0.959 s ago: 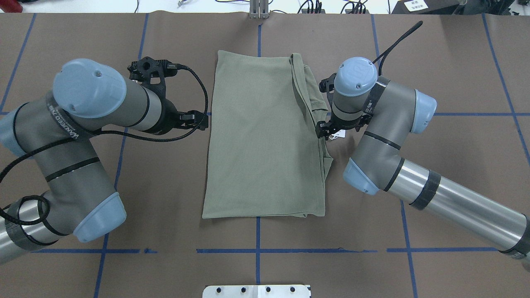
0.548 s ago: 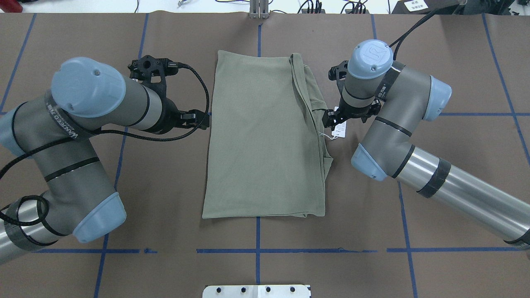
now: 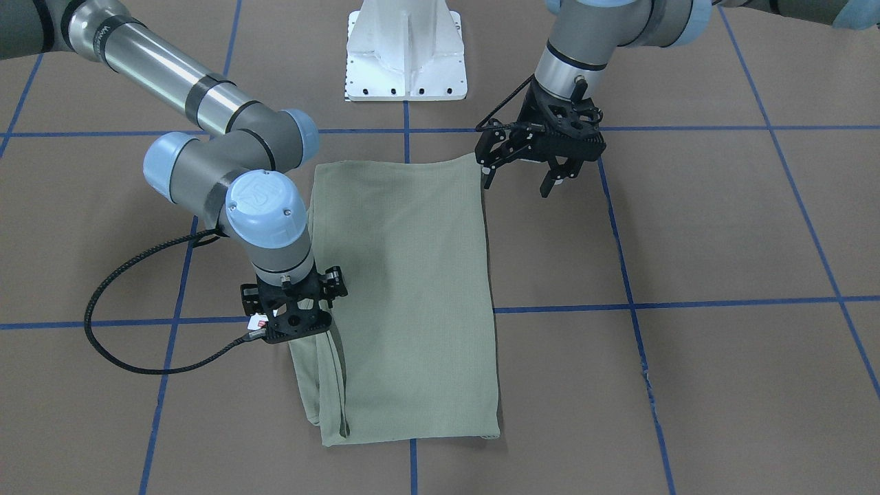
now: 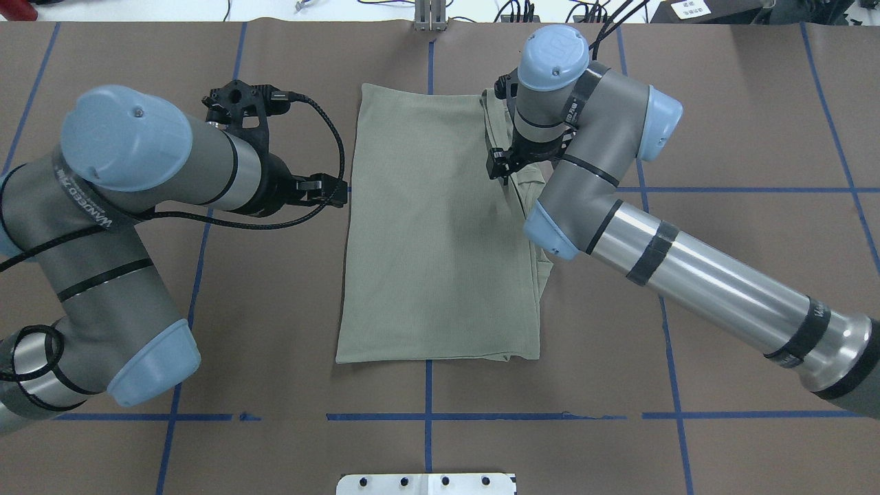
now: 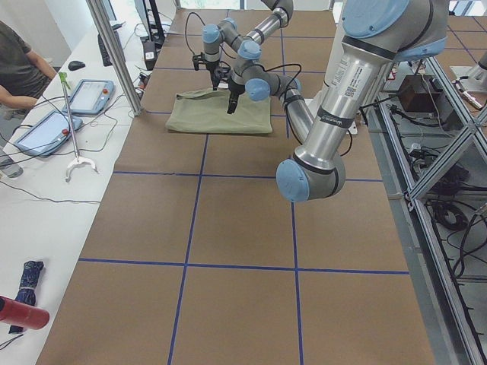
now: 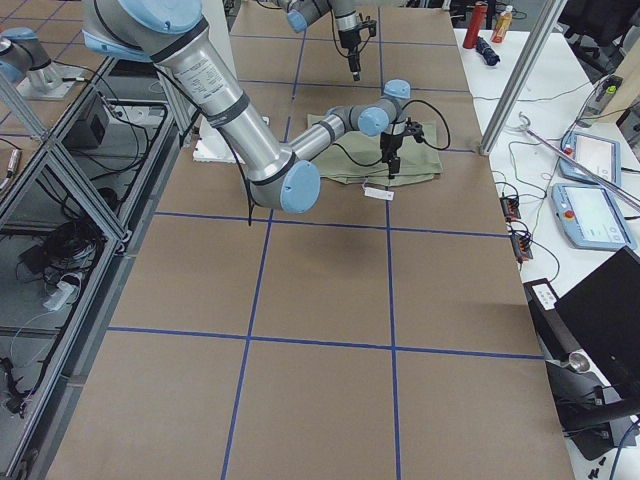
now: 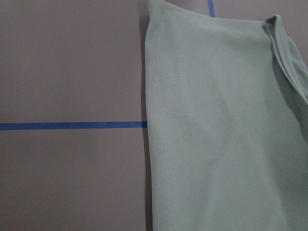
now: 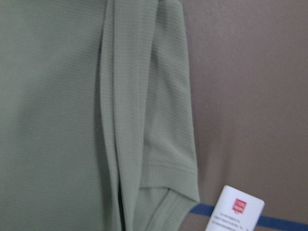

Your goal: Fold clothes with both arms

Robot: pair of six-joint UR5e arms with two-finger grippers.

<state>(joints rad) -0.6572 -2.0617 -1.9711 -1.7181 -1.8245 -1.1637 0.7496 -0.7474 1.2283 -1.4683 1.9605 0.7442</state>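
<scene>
Sage-green fine-rib knit shirt (image 4: 440, 234): folded into a long rectangle, flat at the centre of the matte brown surface (image 4: 722, 103), layered edges on the robot's right. White card hang tag (image 8: 234, 211) lies beside it. Left end effector (image 3: 517, 180): fingers apart, beside the shirt's corner. Right end effector (image 3: 295, 323): over the layered edge; fingers apart.

Jaws of left arm (image 4: 172, 165) spread, right arm (image 4: 708, 282) wrist pointing down

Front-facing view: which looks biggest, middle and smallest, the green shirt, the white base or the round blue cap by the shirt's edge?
1. green shirt, by far the largest
2. white base
3. round blue cap, smallest, though it sits higher, nearer the camera, which flatters its size
</scene>
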